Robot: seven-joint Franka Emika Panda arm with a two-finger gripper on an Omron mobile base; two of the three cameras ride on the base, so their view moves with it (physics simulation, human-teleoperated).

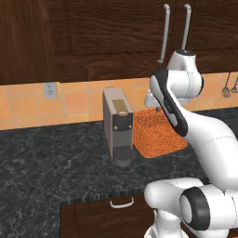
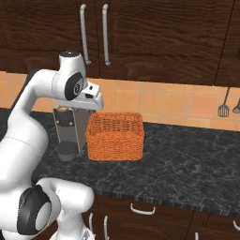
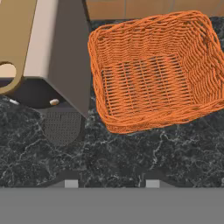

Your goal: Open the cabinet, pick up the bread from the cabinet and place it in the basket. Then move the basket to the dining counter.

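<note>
The dark brown cabinet [image 1: 116, 32] hangs over the counter with both doors shut; its two silver bar handles [image 2: 83, 33] stand side by side. No bread shows; it is hidden. The orange woven basket [image 3: 153, 70] sits empty on the black speckled counter, against the tiled wall and right of the coffee machine. My gripper [image 3: 112, 183] hovers above the counter just in front of the basket's near left corner, pointing down, open, with nothing between its fingertips [image 3: 71, 183]. In the right base view the hand [image 2: 89, 99] hangs over the basket's [image 2: 115, 136] left edge.
A grey coffee machine [image 1: 117, 123] stands close to the basket's [image 1: 158, 135] left side. Utensils [image 2: 224, 108] hang on the tiled wall to the right. A low drawer with a small handle [image 1: 122, 203] sits under the counter edge. Bare black counter [image 2: 187, 159] stretches right of the basket.
</note>
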